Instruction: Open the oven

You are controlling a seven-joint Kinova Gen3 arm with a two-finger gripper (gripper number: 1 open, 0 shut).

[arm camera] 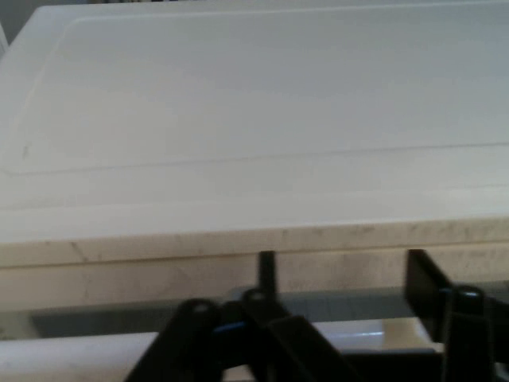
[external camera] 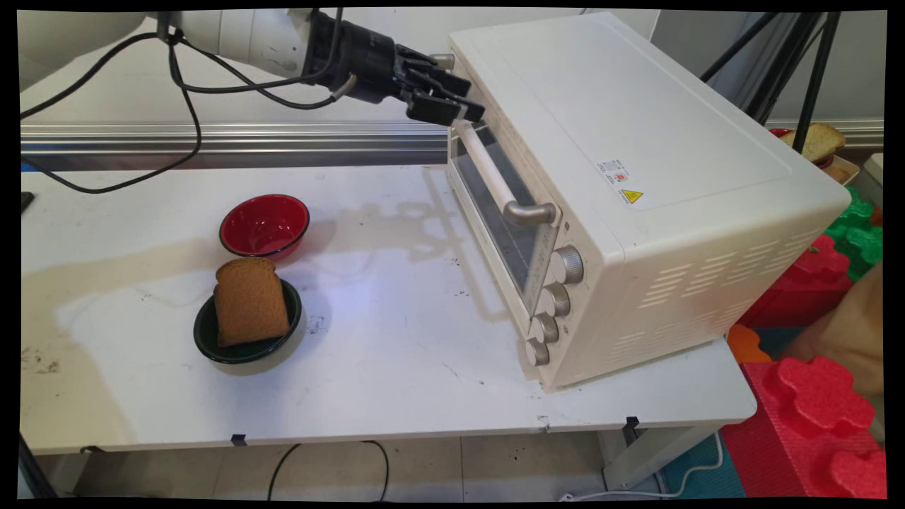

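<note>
Cream oven [external camera: 657, 141]; red bowl [external camera: 264, 225]; dark green bowl [external camera: 244, 343], brown bread [external camera: 249, 300]; black tool [external camera: 463, 109].

White counter [external camera: 396, 367], scuffed and stained, with a tan smear across its left part. An aluminium rail [external camera: 226, 134] runs along the back, with a pale wall [external camera: 92, 99] behind it. Light tiled floor [external camera: 452, 466] below, with a black cable [external camera: 332, 463] looping on it. On the right, red foam blocks [external camera: 813, 417] and green foam blocks [external camera: 859, 233], and black tripod legs [external camera: 813, 63] against a grey wall.
</note>
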